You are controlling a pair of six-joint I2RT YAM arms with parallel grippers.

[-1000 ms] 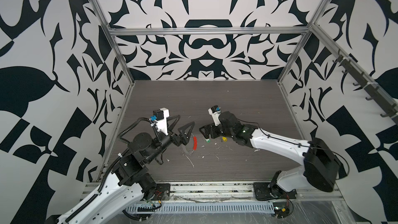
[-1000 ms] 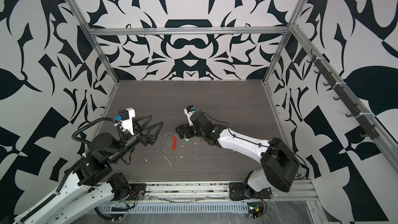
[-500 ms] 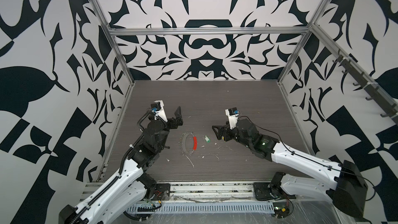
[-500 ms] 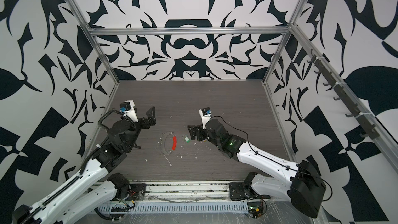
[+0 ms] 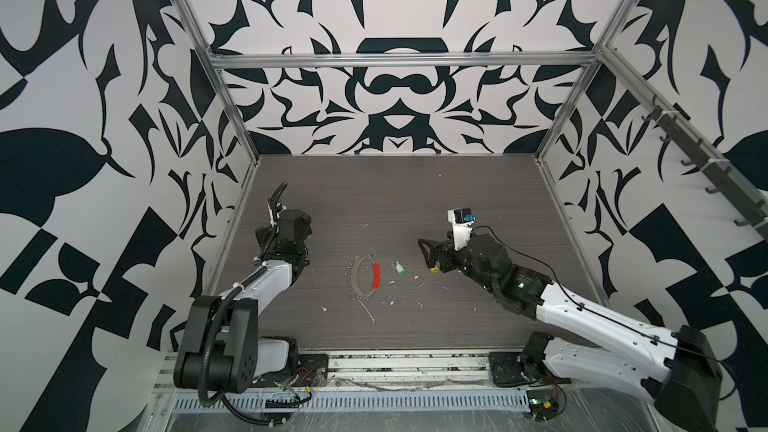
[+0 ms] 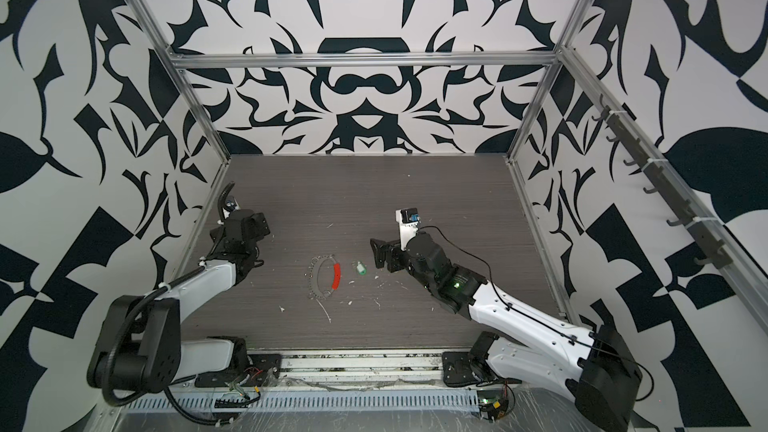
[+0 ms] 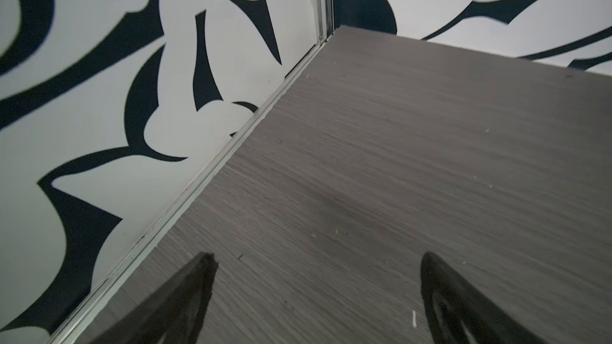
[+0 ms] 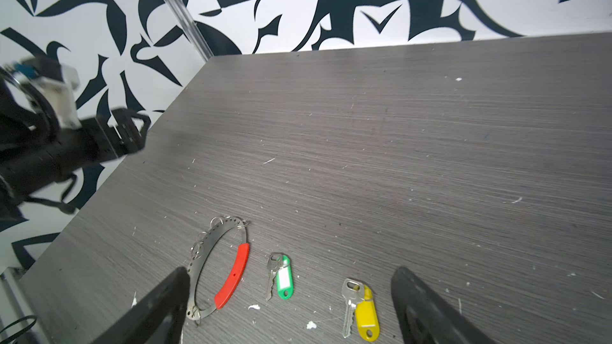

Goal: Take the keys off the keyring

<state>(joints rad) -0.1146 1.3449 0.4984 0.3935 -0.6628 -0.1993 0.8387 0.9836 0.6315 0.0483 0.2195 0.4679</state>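
Plainly, the green key (image 8: 281, 276) and the yellow key (image 8: 364, 312) lie loose on the worktop (image 8: 397, 127), both off the keyring (image 8: 232, 277). The right wrist view shows each as a silver blade with an oblong plastic tag, the green one just beside the loop's red sleeve (image 5: 376, 276), the yellow one farther out, neither touching the thin perforated band. In a top view the yellow key shrinks to a speck by the right end effector (image 5: 428, 255), whose jaws stand wide apart, holding nothing. The left wrist view gives only grey wood-grain and the patterned wall (image 7: 99, 94), with the left end effector (image 7: 318, 255) spread open and empty.
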